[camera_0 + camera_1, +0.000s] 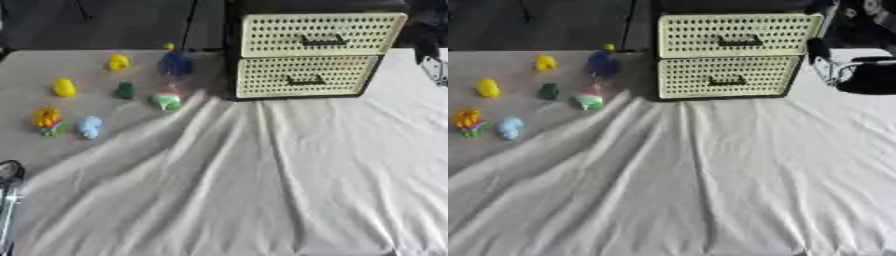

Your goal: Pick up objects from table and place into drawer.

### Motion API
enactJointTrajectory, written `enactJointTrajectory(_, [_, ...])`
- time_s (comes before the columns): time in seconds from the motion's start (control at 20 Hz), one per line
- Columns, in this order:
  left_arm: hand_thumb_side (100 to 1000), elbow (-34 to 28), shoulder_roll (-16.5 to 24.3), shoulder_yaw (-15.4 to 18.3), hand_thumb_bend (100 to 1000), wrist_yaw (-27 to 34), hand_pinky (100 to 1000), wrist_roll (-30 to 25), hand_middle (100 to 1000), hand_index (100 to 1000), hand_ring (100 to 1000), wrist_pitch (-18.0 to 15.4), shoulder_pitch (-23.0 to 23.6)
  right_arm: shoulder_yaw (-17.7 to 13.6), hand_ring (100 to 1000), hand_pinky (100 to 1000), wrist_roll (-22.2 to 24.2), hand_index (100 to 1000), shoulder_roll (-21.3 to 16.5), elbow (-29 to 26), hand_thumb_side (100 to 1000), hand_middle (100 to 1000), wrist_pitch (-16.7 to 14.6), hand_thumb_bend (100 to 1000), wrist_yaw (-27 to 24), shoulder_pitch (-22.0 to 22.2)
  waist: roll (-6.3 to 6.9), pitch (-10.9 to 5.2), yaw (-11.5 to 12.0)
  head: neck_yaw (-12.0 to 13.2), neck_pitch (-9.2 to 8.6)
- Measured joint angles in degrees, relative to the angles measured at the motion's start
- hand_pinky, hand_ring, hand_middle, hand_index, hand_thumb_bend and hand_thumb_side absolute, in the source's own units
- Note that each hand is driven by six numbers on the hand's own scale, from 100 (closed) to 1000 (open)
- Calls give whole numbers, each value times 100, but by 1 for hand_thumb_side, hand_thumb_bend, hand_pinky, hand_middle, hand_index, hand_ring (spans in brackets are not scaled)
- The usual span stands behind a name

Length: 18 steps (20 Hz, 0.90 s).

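Note:
A cream perforated drawer unit with two drawer fronts and dark handles stands at the back of the table. Left of it several small toys lie on the cloth: a blue one, two yellow ones, a dark green one, a green, red and white one, an orange and green one and a pale blue one. My right hand shows as a black and silver shape right of the drawers. A black and silver part of my left hand shows at the lower left edge. Neither hand touches a toy.
A wrinkled white cloth covers the table, with folds fanning out from the drawer unit toward the front. Dark floor lies beyond the table's far edge.

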Motion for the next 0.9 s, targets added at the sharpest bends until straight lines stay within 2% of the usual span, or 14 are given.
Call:
enactJointTrajectory(0.2, [912, 0, 0, -17, 279, 26, 693, -16, 806, 942, 766, -5, 1, 183, 100, 100, 340, 856, -104, 347, 366, 100, 71, 100, -200, -193, -8, -5, 39, -84, -9])
enactJointTrajectory(0.55, [916, 0, 0, -40, 272, 64, 693, -59, 805, 942, 766, -7, 6, 406, 100, 100, 760, 895, -115, 1217, 388, 100, -111, 100, -445, -660, -5, -6, 92, -270, -186])
enactJointTrajectory(0.9, [922, 0, -3, -86, 258, 101, 693, -99, 804, 942, 766, -5, 10, 624, 100, 100, 958, 881, 133, 2095, 355, 100, -228, 100, -555, -1252, -5, -7, 168, -385, -232])
